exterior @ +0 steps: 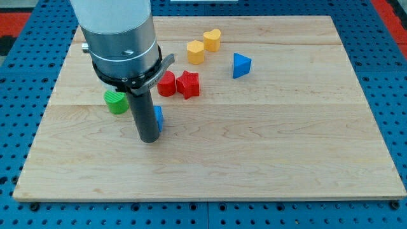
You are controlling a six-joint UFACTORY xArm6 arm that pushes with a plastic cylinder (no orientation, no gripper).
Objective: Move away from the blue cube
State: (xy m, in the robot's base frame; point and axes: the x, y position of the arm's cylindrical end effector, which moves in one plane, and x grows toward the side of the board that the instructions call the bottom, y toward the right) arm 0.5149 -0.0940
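Note:
The blue cube (159, 117) lies left of the board's middle, mostly hidden behind my rod; only its right edge shows. My tip (149, 140) rests on the board right against the cube, just below and to the view's left of it. The arm's grey housing (121, 38) fills the view's top left.
A green cylinder (116, 102) sits left of the rod. A red cylinder (167, 84) and a red star (188, 84) touch each other above the cube. A yellow hexagon (196, 51), a yellow heart (212, 40) and a blue triangle (241, 65) lie toward the top.

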